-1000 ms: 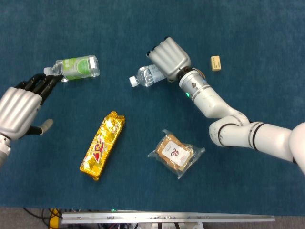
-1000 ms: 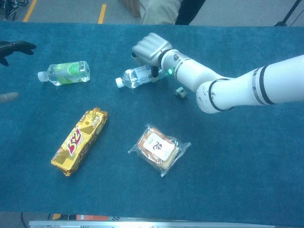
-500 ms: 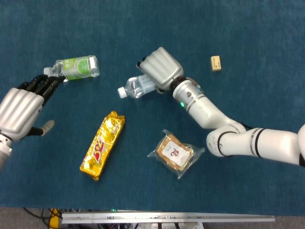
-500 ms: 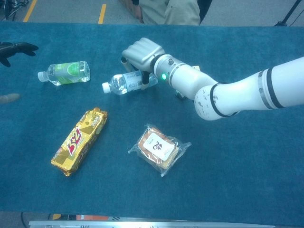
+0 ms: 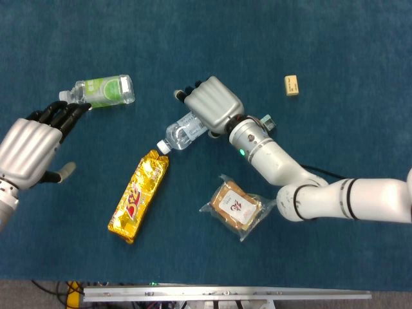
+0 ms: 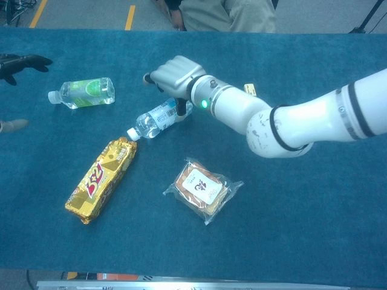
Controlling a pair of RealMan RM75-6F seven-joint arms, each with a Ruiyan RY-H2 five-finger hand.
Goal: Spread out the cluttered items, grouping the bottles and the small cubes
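Now your right hand point(image 5: 212, 103), fingers closed over the clear bottle point(image 5: 183, 132), has carried it leftward; its cap touches the gold snack bar point(image 5: 138, 196), long axis diagonal. Your left hand point(image 5: 29, 151) hovers spread, empty, by the green bottle point(image 5: 103, 90).

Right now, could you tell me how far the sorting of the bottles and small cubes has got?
Early stage. Done: nothing is grouped yet. In hand: the right hand rests on the clear bottle, whose cap touches the gold snack bar. The left hand hovers open near the green bottle. Left: bringing the bottles together, and joining the tan cube with the small cube.
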